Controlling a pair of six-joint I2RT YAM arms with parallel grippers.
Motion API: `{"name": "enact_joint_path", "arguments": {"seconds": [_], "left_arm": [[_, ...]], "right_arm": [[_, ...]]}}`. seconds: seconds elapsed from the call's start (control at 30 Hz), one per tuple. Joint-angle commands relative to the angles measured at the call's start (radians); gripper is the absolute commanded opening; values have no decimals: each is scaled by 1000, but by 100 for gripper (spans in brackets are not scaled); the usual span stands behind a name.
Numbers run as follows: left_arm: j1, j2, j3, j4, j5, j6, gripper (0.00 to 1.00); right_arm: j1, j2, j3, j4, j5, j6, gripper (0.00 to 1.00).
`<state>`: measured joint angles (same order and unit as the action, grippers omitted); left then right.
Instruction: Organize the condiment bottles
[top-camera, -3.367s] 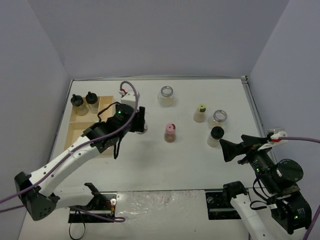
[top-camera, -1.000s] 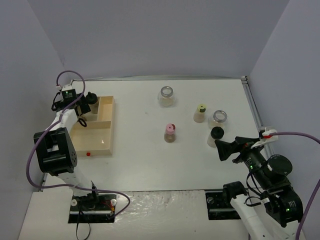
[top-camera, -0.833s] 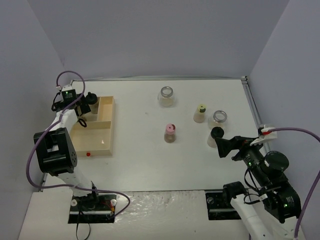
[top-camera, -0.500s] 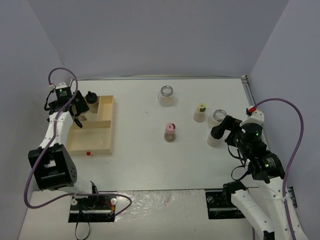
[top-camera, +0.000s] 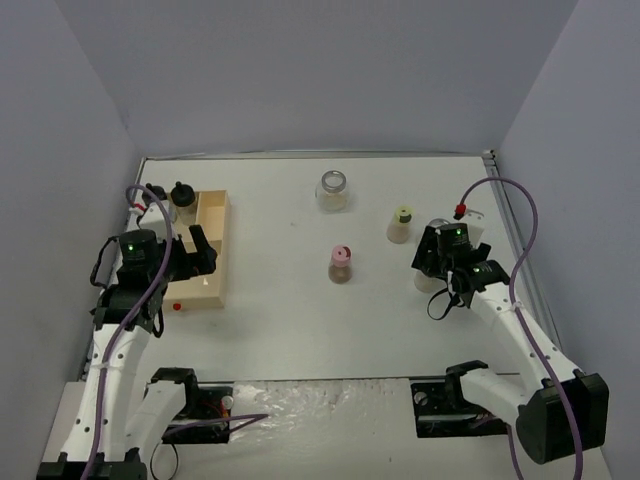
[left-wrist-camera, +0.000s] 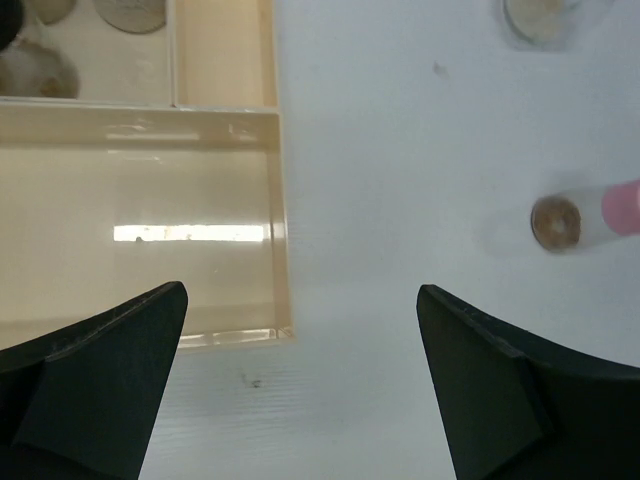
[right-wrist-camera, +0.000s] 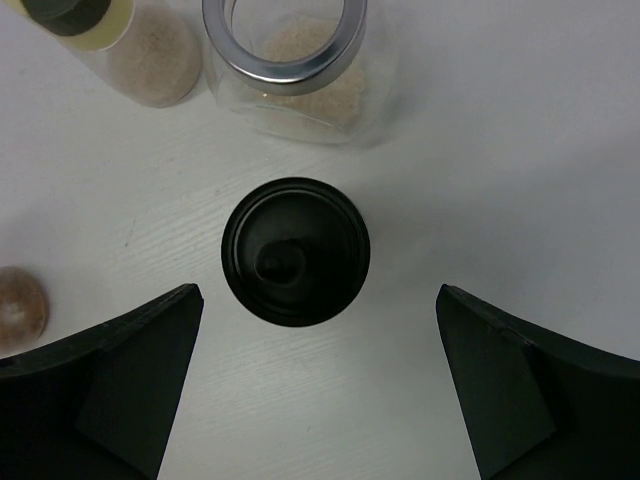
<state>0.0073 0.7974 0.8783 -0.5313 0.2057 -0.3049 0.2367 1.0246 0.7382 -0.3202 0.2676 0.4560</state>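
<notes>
Right gripper (right-wrist-camera: 318, 292) open above a black-capped jar (right-wrist-camera: 295, 262)
The jar stands on the table (right-wrist-camera: 500, 150) just beside a silver-lidded jar (right-wrist-camera: 286, 82), well apart from the wooden tray (left-wrist-camera: 278, 200). The left gripper (left-wrist-camera: 300, 292) hangs released and empty over the tray's corner.

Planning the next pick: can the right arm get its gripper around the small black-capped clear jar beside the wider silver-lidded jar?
Probably yes. The right gripper hangs open right above the black-capped jar, a finger on each side; the silver-lidded jar stands off the closing line.
</notes>
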Motion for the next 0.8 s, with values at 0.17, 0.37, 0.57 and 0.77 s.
{"name": "enact_joint_path", "arguments": {"seconds": [0.17,0.37,0.57,0.77], "left_arm": [[-116,-198,-74,13,-62,57,97],[-116,-201,-70,-6,-162,60,97],[-116,-151,-58,-19,-195,64,97],[-116,-170,-63,-16,-195,62,97]], "right_arm": [[6,133,-4,218,41,-11,94],[6,148,-24,238,38,-19,83],[5,149,-37,245,38,-29,63],[110,100,-48,237,-3,-60,24]]}}
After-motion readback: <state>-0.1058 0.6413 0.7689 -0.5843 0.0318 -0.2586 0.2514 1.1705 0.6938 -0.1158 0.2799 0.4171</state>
